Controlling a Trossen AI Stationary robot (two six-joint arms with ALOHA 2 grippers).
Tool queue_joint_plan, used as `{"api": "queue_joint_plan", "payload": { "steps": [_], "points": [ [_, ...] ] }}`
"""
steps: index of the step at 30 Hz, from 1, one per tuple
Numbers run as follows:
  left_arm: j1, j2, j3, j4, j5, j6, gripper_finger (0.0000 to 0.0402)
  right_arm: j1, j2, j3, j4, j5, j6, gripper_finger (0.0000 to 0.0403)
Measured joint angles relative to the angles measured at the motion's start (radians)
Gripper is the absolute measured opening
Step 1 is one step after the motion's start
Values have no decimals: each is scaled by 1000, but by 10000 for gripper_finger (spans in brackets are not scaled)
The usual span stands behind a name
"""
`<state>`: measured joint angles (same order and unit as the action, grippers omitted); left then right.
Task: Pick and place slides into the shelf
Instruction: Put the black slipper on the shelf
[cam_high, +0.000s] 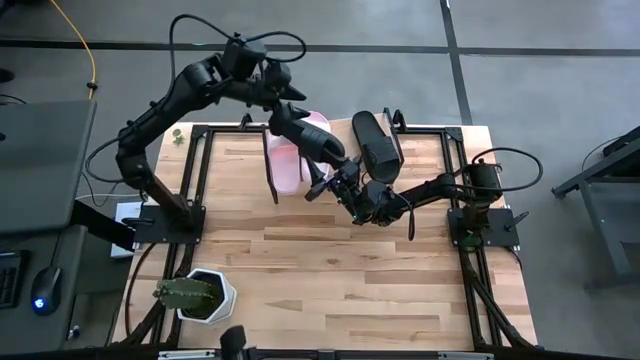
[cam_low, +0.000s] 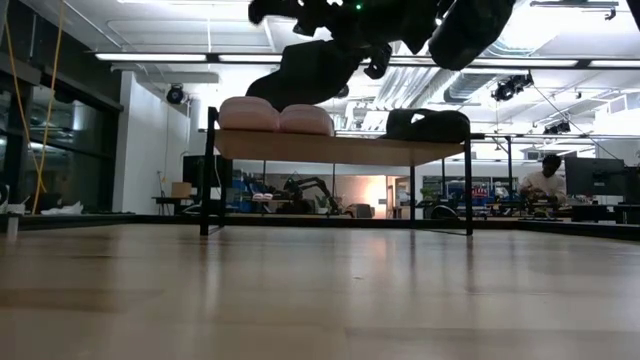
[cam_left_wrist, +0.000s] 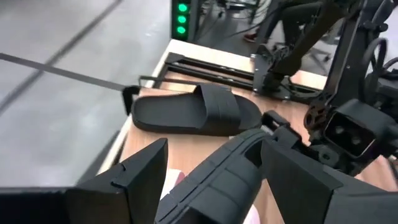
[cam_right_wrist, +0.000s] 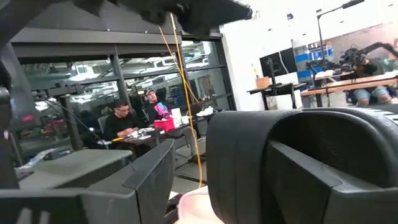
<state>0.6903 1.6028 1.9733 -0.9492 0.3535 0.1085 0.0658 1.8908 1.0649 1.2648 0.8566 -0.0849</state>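
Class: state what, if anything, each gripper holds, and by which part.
The left gripper holds nothing, the right holds one black slide between its jaws; the gripped part cannot be told.

left gripper (cam_high: 322, 178): raised, open | right gripper (cam_high: 345, 190): raised, clamped, adjacent

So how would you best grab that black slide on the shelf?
Probably grip the black slide by its wide strap, from the open toe end: it lies sole-down and the strap arches clear of the sole, leaving room for one of the jaws.
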Motion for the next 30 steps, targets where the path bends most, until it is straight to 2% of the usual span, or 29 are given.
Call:
{"api": "queue_joint_plan", "payload": {
  "steps": [4,10,18,25,30],
  "points": [
    [63,0,-65,34,101,0,246,-4,0,0,4,15,-35,232],
    [111,-3,-107,26,231,-4,246,-8,0,0,18,127,-135,232],
    [108,-5,-185,-9,304,-23,246,-7,0,0,41,101,-141,232],
    [108,-5,-254,-35,313,13,246,-7,0,0,40,93,-148,232],
    [108,-5,-297,3,350,18,246,-7,0,0,38,92,-152,232]
  ]
}}
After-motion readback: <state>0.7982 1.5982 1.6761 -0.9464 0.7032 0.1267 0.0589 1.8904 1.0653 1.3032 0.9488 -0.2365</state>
